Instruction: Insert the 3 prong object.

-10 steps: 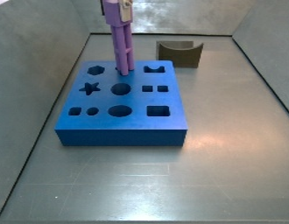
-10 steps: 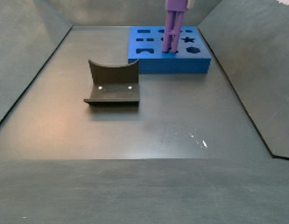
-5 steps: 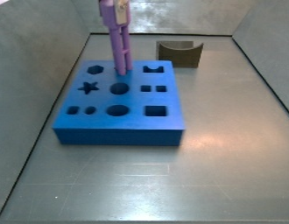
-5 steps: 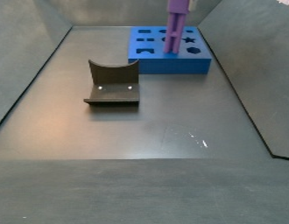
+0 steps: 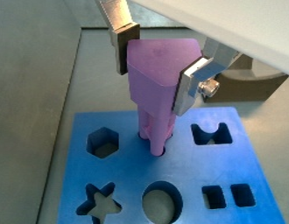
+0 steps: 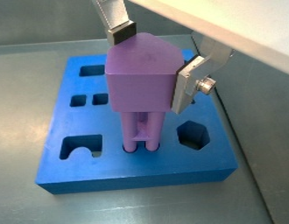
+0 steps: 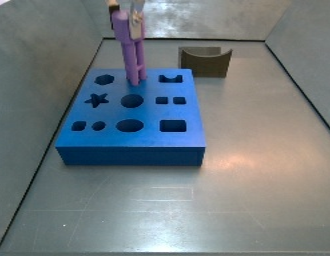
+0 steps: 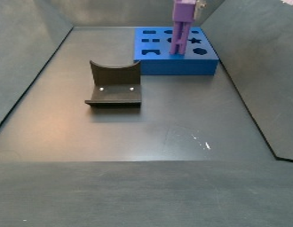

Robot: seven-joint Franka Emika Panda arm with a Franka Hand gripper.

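My gripper (image 5: 158, 68) is shut on the top of the purple 3 prong object (image 5: 153, 96), which hangs upright over the blue block (image 5: 123, 179). It also shows in a wrist view (image 6: 155, 61), where the prongs (image 6: 137, 131) reach down into a slot in the block (image 6: 82, 166). In both side views the purple piece (image 7: 125, 45) (image 8: 182, 31) stands with its lower end at a hole in an end row of the block (image 7: 128, 140) (image 8: 161, 64). The gripper (image 7: 124, 8) (image 8: 187, 4) is cut off by the picture's upper edge.
A brown block with a curved notch (image 7: 205, 60) (image 8: 114, 84) lies on the grey floor apart from the blue block. Grey walls close in the floor. The blue block has several other holes, among them a star (image 7: 98, 100) and a hexagon (image 5: 102, 142).
The gripper and purple piece have shifted a little sideways, and the blue block has slid the same way with them. The brown block has not moved.
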